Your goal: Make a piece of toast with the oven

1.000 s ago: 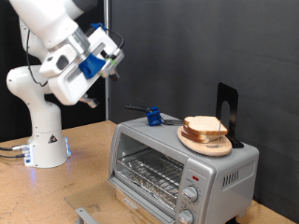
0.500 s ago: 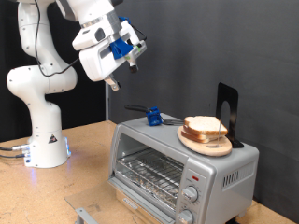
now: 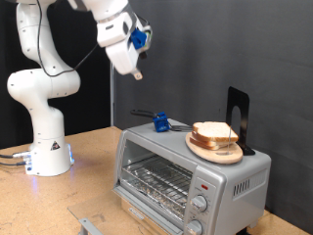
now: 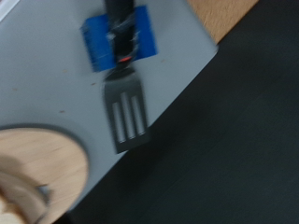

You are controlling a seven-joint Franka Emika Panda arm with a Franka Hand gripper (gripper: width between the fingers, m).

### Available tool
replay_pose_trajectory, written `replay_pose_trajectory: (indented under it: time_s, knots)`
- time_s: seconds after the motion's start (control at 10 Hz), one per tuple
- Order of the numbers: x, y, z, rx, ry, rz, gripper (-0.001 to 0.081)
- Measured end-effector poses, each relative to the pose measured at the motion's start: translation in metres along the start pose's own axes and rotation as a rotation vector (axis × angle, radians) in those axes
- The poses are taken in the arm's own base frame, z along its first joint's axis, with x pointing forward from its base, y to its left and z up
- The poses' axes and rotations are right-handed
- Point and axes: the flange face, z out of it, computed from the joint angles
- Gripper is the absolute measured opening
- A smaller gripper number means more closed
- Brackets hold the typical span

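The oven (image 3: 192,174) sits low down, well below the gripper (image 3: 136,74), with its glass door open, so nothing is cooking inside yet. On its flat top, below the gripper and off to the exterior view's right, is a round wooden plate (image 3: 208,148) with bread on it. The piece of toast (image 3: 213,132) rests there, I think because it waits to go in. A spatula (image 3: 156,120) with a blue block (image 4: 115,37) on its handle lies on the oven top too, almost right under the gripper – the wrist view looks straight down on it.

The gripper holds nothing. Its fingers are apart.

Half a second ago the gripper was lower and further to the exterior view's left – now it is higher, up over the spatula.
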Motion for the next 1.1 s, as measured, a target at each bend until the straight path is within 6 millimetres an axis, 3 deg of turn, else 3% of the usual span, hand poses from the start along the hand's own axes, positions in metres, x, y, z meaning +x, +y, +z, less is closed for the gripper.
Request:
replay_pose_trajectory:
  time_s: [0.4,0.6,1.1]
  knots:
    - [-0.042,-0.046,0.005,-0.169,0.077,-0.083,0.0808]
    - [-0.05,-0.058,0.006,-0.198,0.129,-0.093,0.0808]
    - [-0.049,-0.054,0.014,-0.212,0.14,-0.138,0.0808]
